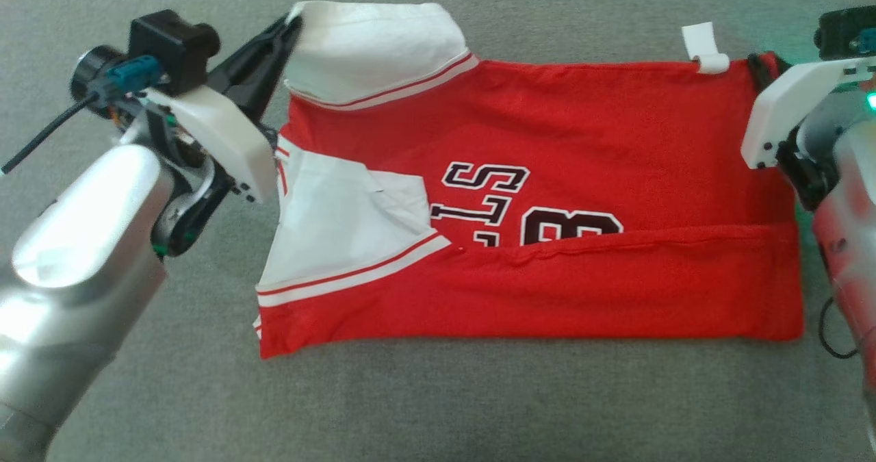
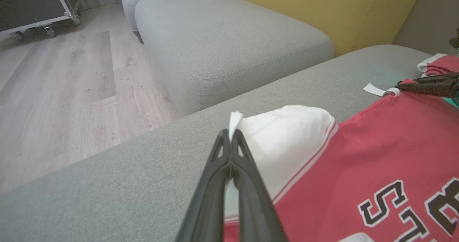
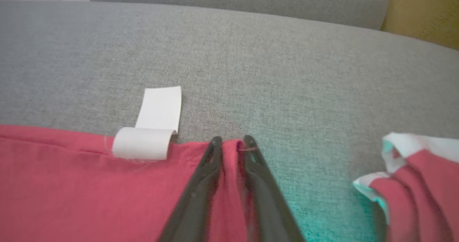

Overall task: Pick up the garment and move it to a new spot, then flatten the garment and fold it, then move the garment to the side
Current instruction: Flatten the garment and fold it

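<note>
Your left gripper (image 2: 230, 132) clamps the garment (image 1: 582, 140), right gripper (image 3: 231, 140) barely nips its far hem (image 3: 71, 134); pull unevenly and that slips

Lettering (image 1: 510, 202) on the garment (image 1: 582, 120) is half hidden under a folded flap (image 1: 616, 291). The right gripper (image 1: 759, 65) sits mostly behind its housing (image 1: 787, 106). A red cloth (image 3: 419, 195), perhaps a sleeve, is cropped.

Silver forearm (image 1: 75, 243), white wrist cover (image 1: 219, 137), black tapered fingers (image 2: 211, 191) — teal plug (image 1: 133, 75), black cable (image 1: 48, 132).

Head camera steeply down, both wrist cameras low, close, all sharing garment (image 1: 582, 140)
</note>
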